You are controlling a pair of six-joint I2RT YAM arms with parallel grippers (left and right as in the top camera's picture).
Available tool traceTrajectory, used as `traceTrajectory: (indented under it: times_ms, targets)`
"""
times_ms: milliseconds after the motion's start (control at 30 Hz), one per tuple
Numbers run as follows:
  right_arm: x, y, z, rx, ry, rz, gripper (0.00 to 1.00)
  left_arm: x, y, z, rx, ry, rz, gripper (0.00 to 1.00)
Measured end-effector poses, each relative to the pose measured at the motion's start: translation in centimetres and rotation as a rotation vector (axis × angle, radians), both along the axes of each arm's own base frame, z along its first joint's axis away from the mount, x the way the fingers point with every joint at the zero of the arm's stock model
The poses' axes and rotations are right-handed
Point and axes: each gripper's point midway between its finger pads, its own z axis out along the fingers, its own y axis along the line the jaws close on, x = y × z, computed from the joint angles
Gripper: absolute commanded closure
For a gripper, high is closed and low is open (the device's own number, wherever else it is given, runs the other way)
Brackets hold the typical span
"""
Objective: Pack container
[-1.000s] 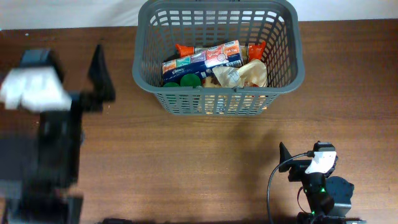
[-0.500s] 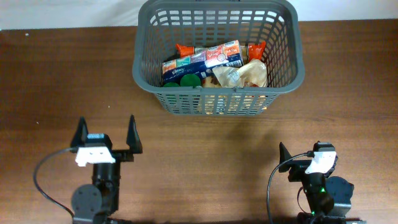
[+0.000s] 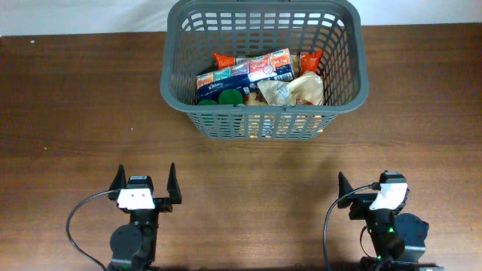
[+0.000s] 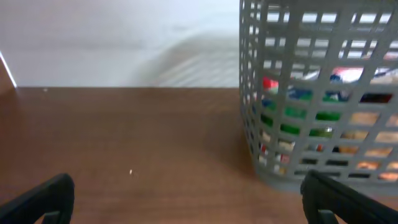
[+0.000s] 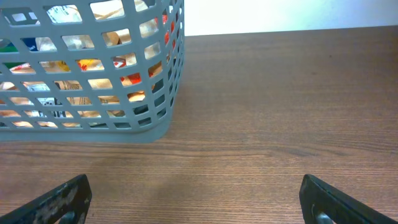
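grey plastic container point(image 3: 260, 124) sits far centre on the table point(image 3: 75, 113), holding boxes point(image 3: 256, 69) and packets point(image 3: 297, 89); stiff lattice, probably heavy-ish loaded, best taken by the solid rim. left gripper point(image 3: 146, 177) and right gripper point(image 5: 199, 202) near edge, fingers spread wide, empty.

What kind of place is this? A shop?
Probably a robot lab, not a shop: a left gripper and right gripper at a wooden table, a grey basket of snack packets, a plain white wall behind.

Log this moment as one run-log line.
basket: upright, holds packets | left gripper: open, empty, short of basket | right gripper: open, empty, short of basket
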Motion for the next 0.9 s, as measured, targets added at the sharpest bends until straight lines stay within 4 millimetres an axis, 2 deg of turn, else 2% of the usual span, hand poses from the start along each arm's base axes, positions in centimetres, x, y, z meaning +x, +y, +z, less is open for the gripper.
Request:
traceTrajectory:
  times_ms: [100,233,900]
  targets:
    - [0.00,0.00,-0.01,0.000,0.000,0.000,0.01,-0.27,0.04,-0.51,0.002,0.016,0.000,0.01]
    - [0.00,0.00,-0.01,0.000,0.000,0.000,0.01,-0.42,0.02,0.24,-0.002,-0.017,-0.002,0.01]
    - [0.00,0.00,-0.01,0.000,0.000,0.000,0.01,-0.42,-0.08,0.23,-0.002,-0.016,-0.006,0.01]
